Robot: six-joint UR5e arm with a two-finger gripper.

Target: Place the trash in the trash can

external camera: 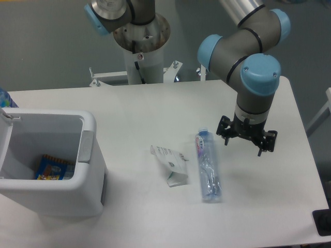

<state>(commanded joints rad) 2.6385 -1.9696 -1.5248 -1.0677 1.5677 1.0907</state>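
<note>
- The hand (pixel 246 140) is held spread wide and empty above the surface (pixel 134 111).
- The crushed bottle (pixel 208 165) is laid just left of the hand; the flattened carton (pixel 170 164) is found further left.
- The trash can (pixel 51 163) is set at far left, well apart, with a snack wrapper (pixel 49 168) inside.

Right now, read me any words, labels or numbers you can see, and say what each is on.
None is legible.
Crushed clear plastic bottle: pink-blue label, print blurred.
Flattened white paper carton: green print, too small.
Blue-orange snack wrapper in the white rectangular plastic bin: unreadable.
</note>
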